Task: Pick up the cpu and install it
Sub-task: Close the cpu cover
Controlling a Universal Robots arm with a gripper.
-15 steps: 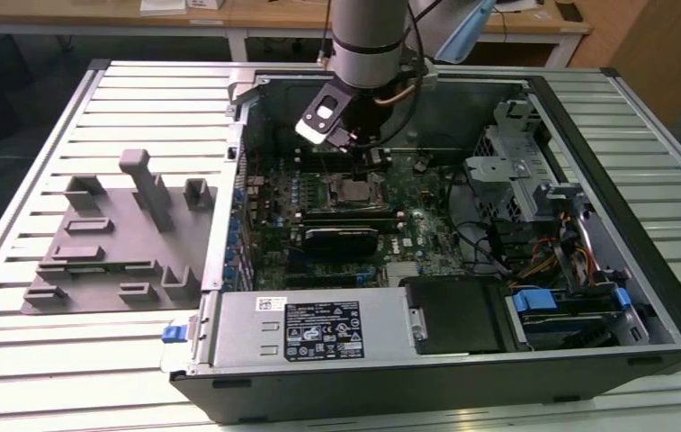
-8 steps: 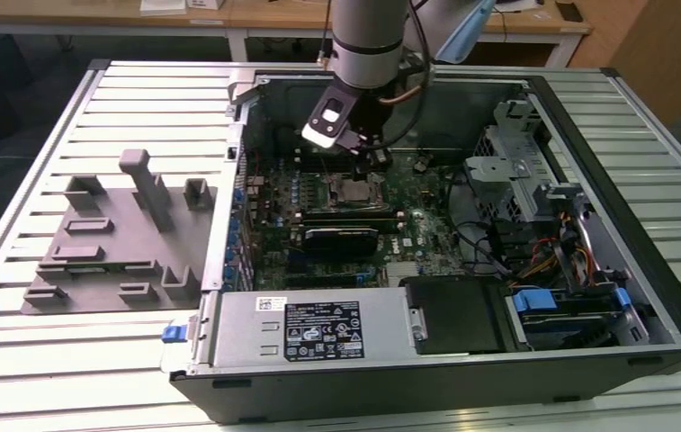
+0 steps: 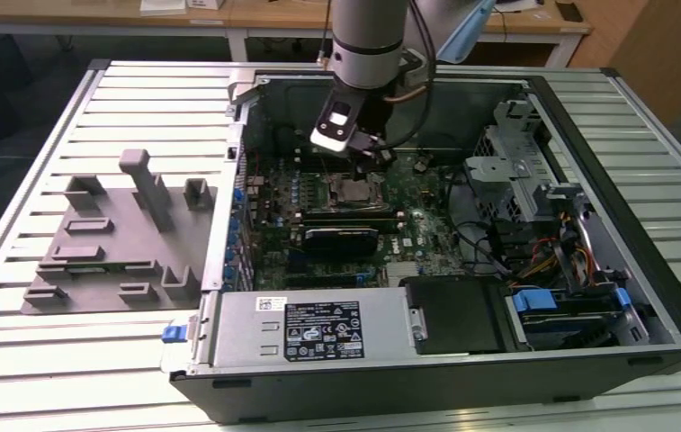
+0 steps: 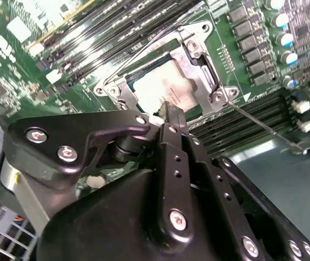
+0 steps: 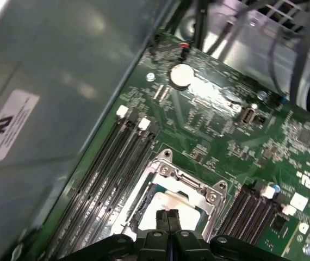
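The cpu [image 3: 350,188] lies flat in its socket on the green motherboard [image 3: 425,243], its pale silver top framed by the metal bracket [image 4: 198,60]. My gripper [image 3: 376,157] hangs inside the open computer case, just above the socket. In both wrist views its black fingers are pressed together with nothing between them: the gripper [image 4: 171,110] has its tips over the cpu's [image 4: 163,87] near edge, and the gripper [image 5: 168,213] covers part of the cpu [image 5: 190,216].
A silver power supply box [image 3: 316,328] fills the case's near side. A drive cage and cables [image 3: 533,207] crowd the exterior view's right. A grey slotted fixture [image 3: 112,234] lies on the table outside. The thin socket lever [image 4: 264,128] and memory slots [image 5: 111,179] flank the socket.
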